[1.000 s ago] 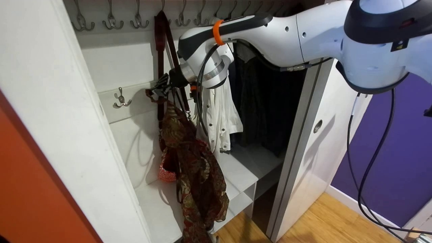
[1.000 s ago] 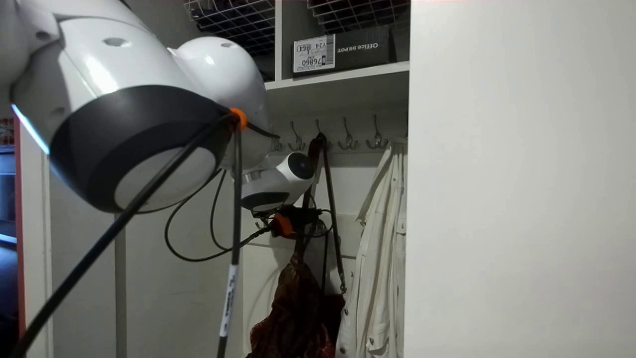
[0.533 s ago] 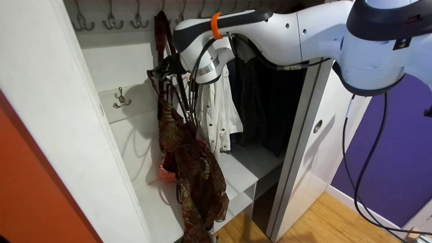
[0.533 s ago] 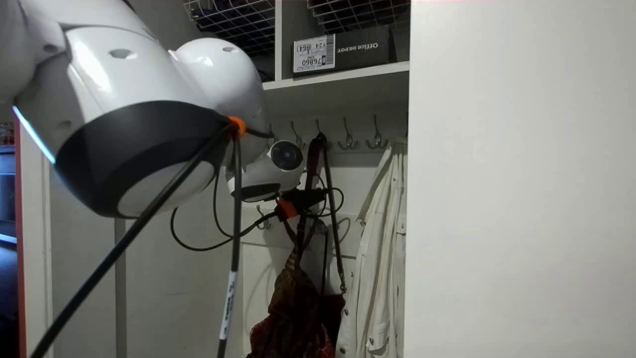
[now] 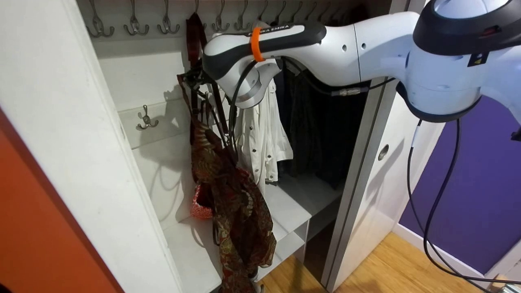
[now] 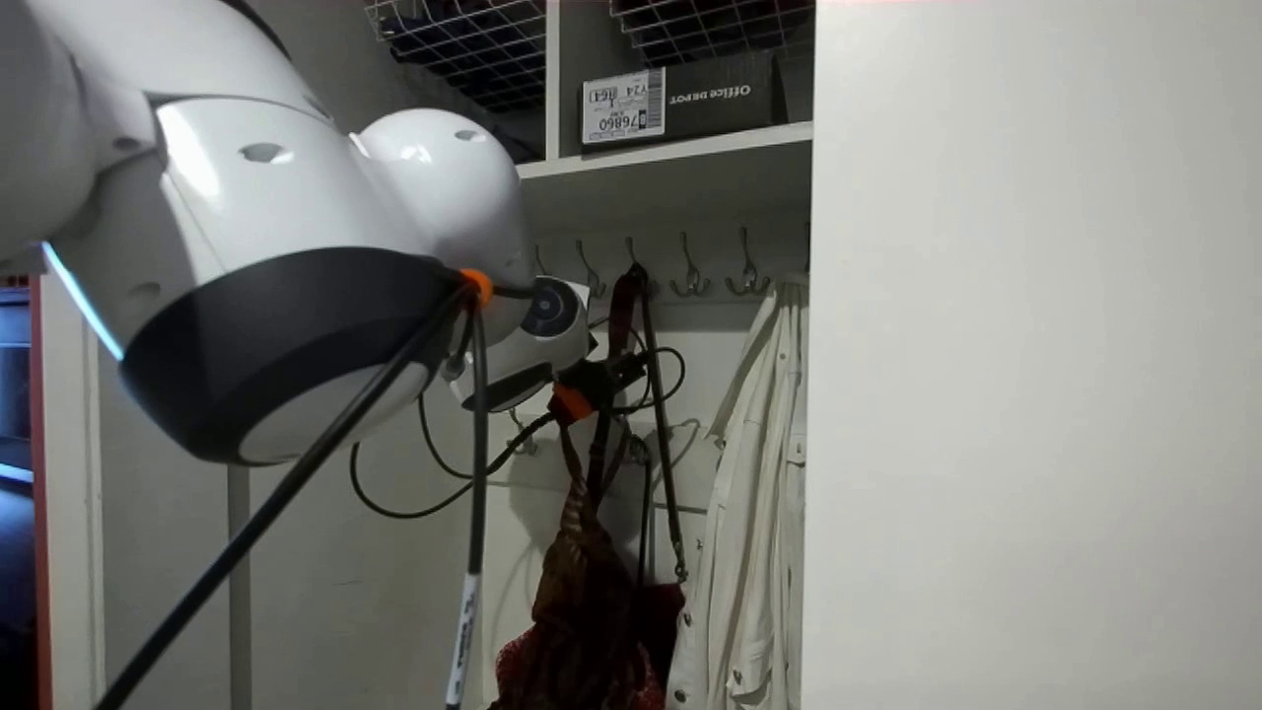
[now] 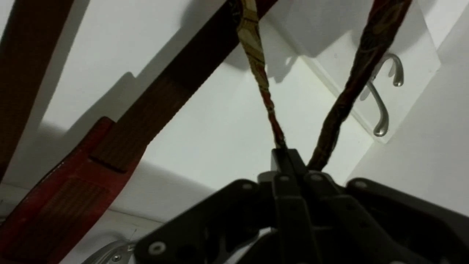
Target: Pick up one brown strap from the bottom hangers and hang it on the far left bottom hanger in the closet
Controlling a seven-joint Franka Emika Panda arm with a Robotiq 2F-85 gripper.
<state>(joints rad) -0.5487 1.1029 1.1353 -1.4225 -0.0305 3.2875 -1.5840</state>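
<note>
The brown strap (image 7: 269, 106) is a narrow, twisted loop of patterned brown-red cloth. My gripper (image 7: 285, 149) is shut on it, and its two sides run from the fingers to the floppy patterned bag (image 5: 244, 207) hanging below. In an exterior view the far left bottom hanger (image 5: 146, 118), a single silver hook, is bare on the white lower rail. My gripper is above and to the right of it there; the wrist view shows that hook (image 7: 381, 110) at the right. Another of the bottom hangers (image 6: 639, 452) bears thin dark straps. The closet (image 5: 140, 77) has white walls.
A dark red leather strap (image 5: 193, 44) hangs from the upper hook row (image 5: 133, 24), close beside my gripper, with a red bag (image 5: 201, 205) low down. A white garment (image 5: 260, 138) hangs to the right. A ledge (image 5: 191, 254) lies below; the closet door (image 5: 378, 162) stands right.
My gripper has risen and shifted slightly left in an exterior view, drawing the strap upward into a longer, straighter loop. The bag's top has stretched up with it. The grip stays shut.
</note>
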